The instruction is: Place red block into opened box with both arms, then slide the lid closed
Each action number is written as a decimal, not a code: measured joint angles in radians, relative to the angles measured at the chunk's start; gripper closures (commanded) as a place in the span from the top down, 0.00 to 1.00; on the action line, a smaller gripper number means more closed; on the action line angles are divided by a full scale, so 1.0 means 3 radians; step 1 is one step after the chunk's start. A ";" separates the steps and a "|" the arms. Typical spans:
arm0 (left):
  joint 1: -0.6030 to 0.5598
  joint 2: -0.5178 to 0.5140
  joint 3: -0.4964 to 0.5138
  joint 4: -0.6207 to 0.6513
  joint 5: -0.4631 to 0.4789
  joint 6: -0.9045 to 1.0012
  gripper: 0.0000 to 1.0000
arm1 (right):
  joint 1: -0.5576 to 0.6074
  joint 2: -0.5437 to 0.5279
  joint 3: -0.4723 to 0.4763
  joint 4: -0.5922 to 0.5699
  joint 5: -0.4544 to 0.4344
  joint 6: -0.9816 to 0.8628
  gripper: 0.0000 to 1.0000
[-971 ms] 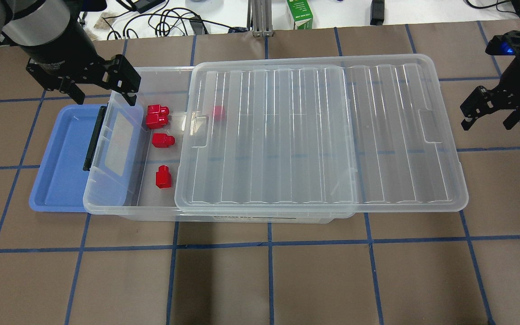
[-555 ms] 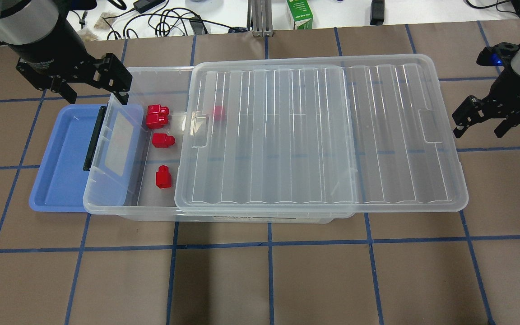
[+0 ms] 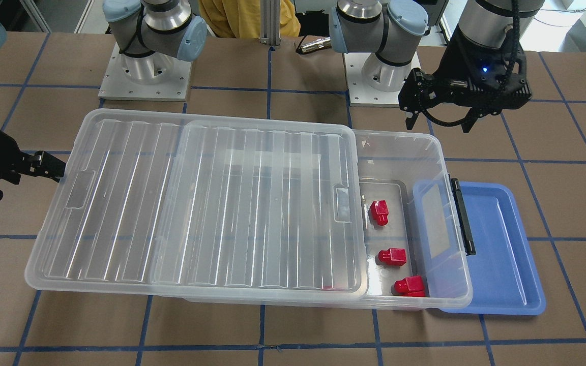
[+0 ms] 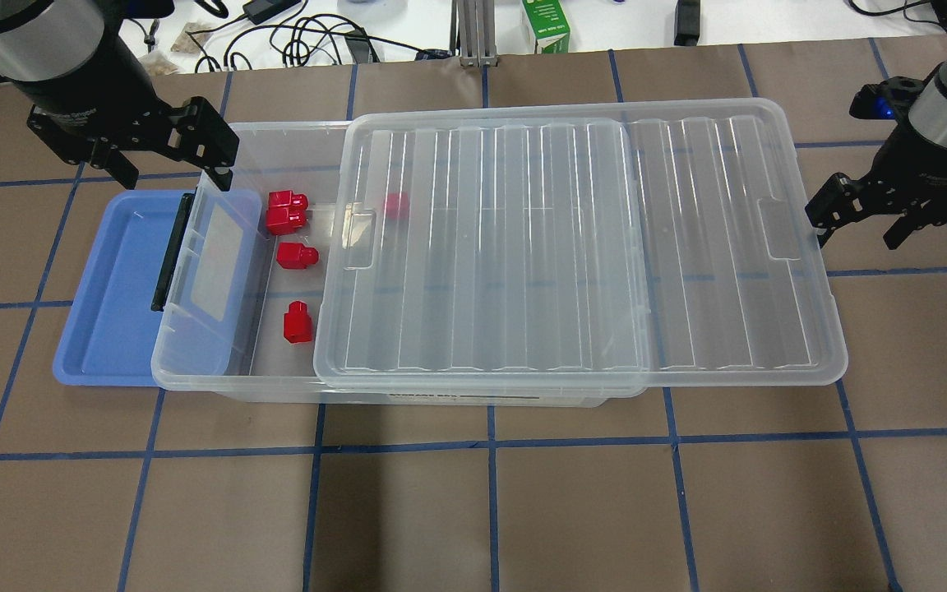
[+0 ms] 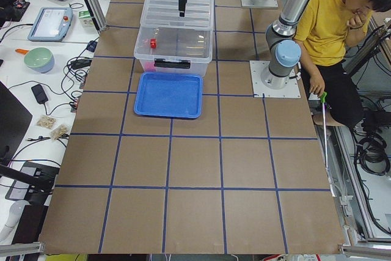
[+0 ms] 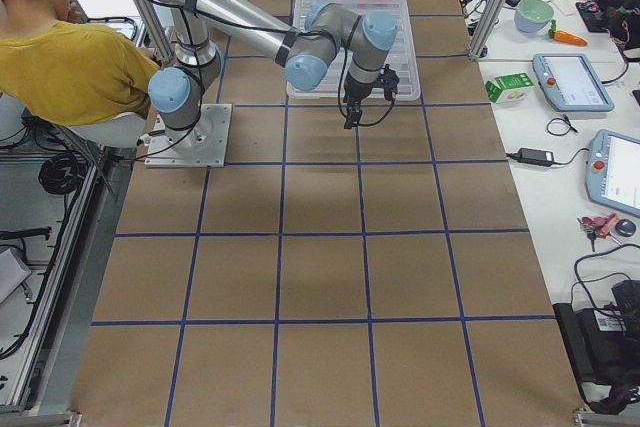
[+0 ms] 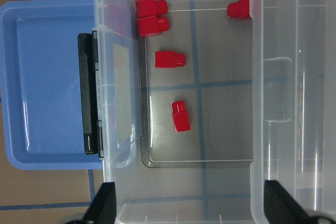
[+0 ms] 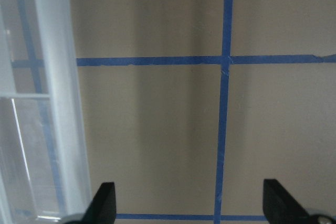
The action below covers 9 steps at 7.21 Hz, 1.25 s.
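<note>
Several red blocks (image 4: 297, 256) (image 7: 170, 59) lie in the uncovered left end of the clear box (image 4: 194, 380), one more red block (image 4: 395, 204) under the lid. The clear ribbed lid (image 4: 523, 247) (image 3: 222, 203) covers most of the box and overhangs its right end. My left gripper (image 4: 176, 171) (image 3: 438, 124) (image 7: 191, 203) hovers open and empty above the box's far left corner. My right gripper (image 4: 856, 236) (image 8: 191, 203) is open, low at the lid's right short end (image 8: 58, 103), one finger against or right beside the rim.
A shallow blue tray (image 4: 112, 288) lies under the box's clasp end. Cables and a green carton (image 4: 546, 25) sit beyond the far table edge. A seated person in yellow (image 5: 330, 29) is beside the robot's bases.
My right gripper has moved left to the lid's end, and the lid has slid slightly left. My left gripper has drifted a little left, away from the blocks.
</note>
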 measured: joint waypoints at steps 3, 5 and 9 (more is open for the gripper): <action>0.0000 -0.0001 0.0000 0.0000 -0.0003 0.0000 1.00 | 0.0185 0.0016 0.0001 -0.0034 0.0006 0.0116 1.00; 0.0000 -0.0004 0.0000 0.0000 -0.0005 0.0000 1.00 | 0.0370 0.0020 0.0001 -0.0059 0.0008 0.0340 1.00; 0.0000 -0.0005 -0.0005 0.0000 -0.0010 0.0000 1.00 | 0.0787 0.0025 0.0001 -0.0074 0.0010 0.0788 1.00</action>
